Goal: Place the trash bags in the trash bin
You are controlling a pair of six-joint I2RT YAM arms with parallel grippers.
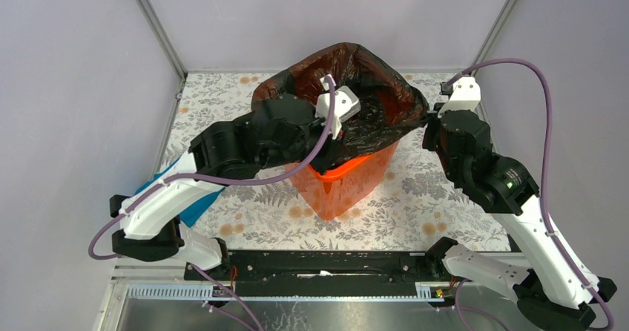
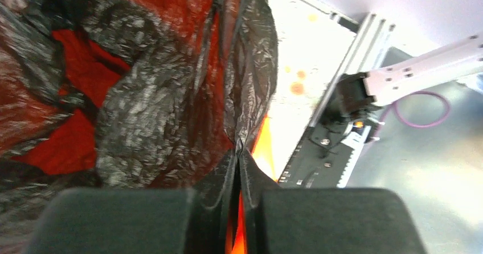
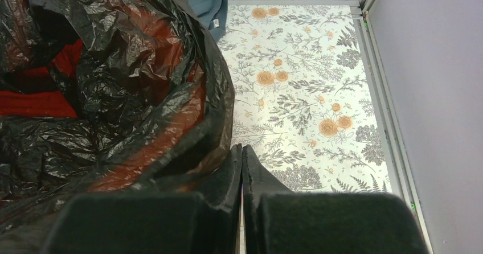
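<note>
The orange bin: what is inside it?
The black bag hangs into the bin, orange showing between its folds. The bag covers the bottom, so anything below is hidden.

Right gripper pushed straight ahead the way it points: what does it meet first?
The right gripper pinches the trash bag; past that fold, probably the floral table, though depth is unclear.

trash bag (image 1: 380,110) draped across trash bin (image 1: 343,190) mouth, free tabletop (image 1: 424,201) right

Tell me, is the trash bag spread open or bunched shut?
Spread open: the trash bag has its mouth gaping wide above the orange bin.
</note>
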